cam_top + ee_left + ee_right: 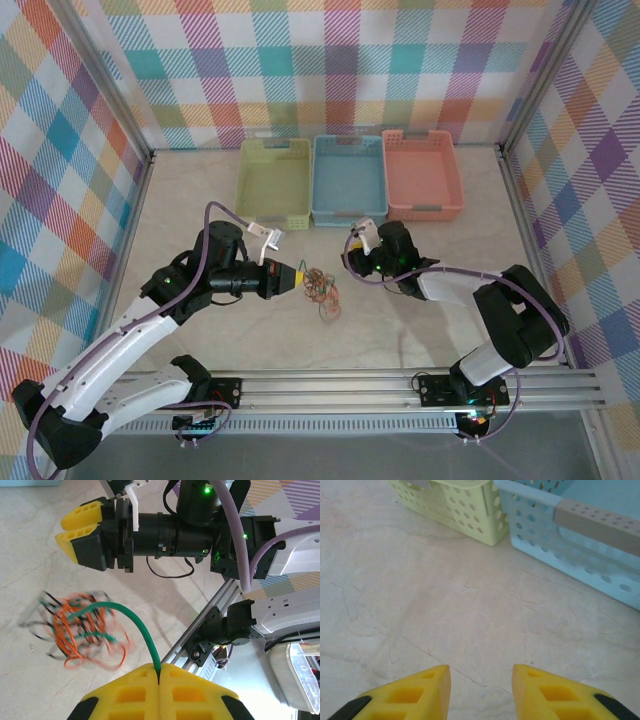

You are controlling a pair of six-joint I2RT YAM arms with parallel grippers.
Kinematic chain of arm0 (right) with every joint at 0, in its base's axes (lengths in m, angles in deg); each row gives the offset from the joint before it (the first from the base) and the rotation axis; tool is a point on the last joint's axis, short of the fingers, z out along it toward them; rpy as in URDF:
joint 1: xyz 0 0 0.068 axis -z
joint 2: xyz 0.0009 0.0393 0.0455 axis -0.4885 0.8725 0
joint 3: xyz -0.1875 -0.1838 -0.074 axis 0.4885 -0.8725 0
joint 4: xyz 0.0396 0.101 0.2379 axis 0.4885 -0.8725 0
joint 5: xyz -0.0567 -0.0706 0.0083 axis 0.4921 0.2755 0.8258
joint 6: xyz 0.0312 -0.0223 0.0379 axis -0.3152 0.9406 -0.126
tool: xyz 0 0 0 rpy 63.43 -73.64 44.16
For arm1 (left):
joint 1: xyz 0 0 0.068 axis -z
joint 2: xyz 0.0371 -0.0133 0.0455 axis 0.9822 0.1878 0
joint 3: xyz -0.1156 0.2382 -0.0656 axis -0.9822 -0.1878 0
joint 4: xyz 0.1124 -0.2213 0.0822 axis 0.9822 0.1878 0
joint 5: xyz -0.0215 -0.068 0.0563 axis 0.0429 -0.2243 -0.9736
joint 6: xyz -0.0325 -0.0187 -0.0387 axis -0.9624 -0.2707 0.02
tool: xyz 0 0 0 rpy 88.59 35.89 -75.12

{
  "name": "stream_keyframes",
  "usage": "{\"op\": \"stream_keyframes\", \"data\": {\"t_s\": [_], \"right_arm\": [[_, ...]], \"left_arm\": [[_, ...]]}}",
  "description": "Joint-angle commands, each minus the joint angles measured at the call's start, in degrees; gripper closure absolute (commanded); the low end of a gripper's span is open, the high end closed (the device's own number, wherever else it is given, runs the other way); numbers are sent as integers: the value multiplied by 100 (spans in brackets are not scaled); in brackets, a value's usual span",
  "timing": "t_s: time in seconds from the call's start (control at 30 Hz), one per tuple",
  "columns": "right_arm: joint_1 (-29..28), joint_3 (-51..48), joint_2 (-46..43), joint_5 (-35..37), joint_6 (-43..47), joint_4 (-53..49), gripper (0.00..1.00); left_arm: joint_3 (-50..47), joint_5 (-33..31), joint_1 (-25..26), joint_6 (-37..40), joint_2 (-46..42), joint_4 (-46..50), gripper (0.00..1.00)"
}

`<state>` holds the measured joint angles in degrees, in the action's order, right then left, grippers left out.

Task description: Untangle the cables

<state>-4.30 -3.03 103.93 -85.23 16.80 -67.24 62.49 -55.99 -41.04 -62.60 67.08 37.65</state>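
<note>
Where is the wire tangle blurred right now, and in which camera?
Left wrist: the orange, black and green thin-wire bundle is motion-smeared; the green strand pinched in the left gripper is crisp. Top external: the bundle is small but sharp. Right wrist: the blue perforated plastic basket looks soft.

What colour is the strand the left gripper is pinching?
Green. The left gripper is shut on a green cable, clearest in the left wrist view.

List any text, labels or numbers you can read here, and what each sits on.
None is readable.
White tag on the left wrist: too small to read.
White tag on the right wrist: too small to read.
Green basket, blue basket, pink basket, cables: no lettering visible.
</note>
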Motion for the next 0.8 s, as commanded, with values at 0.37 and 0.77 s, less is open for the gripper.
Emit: {"op": "stream_keyframes", "data": {"t_s": [0.37,0.77], "right_arm": [[-197,-858,-2178,-2240,484,1199,39],[-590,33,-803,-3164,1050,1920,39]], "left_arm": [[0,-178,62,-138,408,-483,100],[73,318,64,-441,306,-633,100]]}}
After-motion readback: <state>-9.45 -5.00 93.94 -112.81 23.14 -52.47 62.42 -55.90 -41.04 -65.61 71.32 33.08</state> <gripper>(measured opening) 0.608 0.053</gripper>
